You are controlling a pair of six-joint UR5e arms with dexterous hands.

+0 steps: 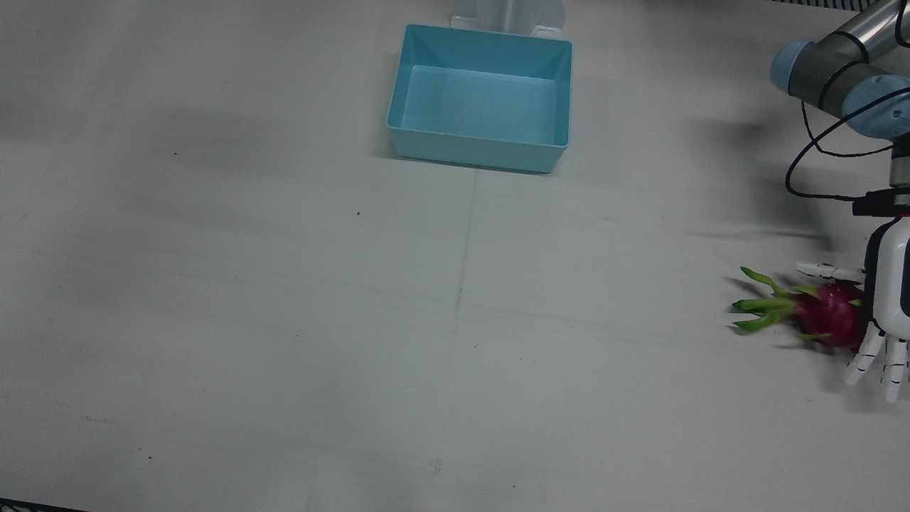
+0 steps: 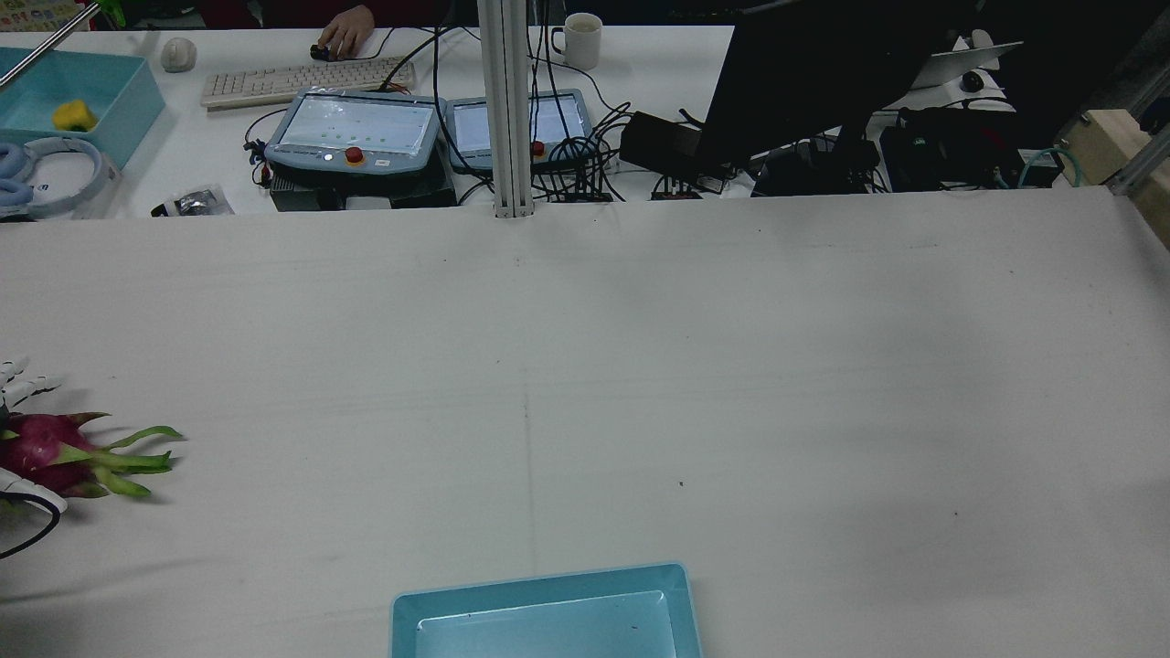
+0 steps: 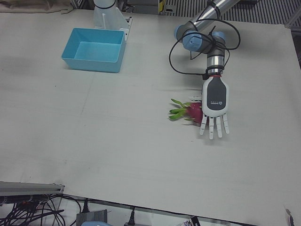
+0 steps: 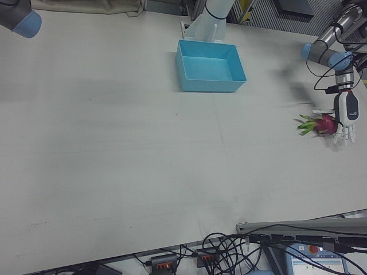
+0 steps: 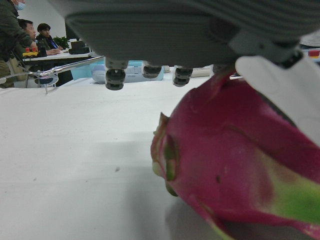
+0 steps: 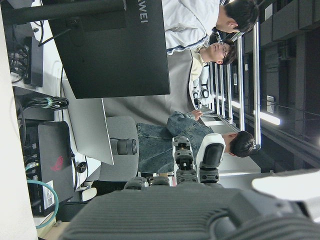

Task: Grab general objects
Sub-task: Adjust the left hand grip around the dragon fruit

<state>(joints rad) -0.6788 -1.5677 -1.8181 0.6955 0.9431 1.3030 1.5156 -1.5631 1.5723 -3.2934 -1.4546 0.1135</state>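
Dragon fruit (image 1: 832, 316): lies on the table at the front view's right edge, right beside the left hand (image 1: 885, 306).
Long axis: across the table, green leaves pointing toward the centre.
Left hand: palm down beside it, fingers spread, holding nothing.
Right hand (image 6: 195, 200): far off; grip unclear.
Blue bin (image 1: 483, 99): empty, well apart.

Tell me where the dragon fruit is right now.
The dragon fruit lies on the table at the front view's right edge, beside the open left robot hand, far from the blue bin.
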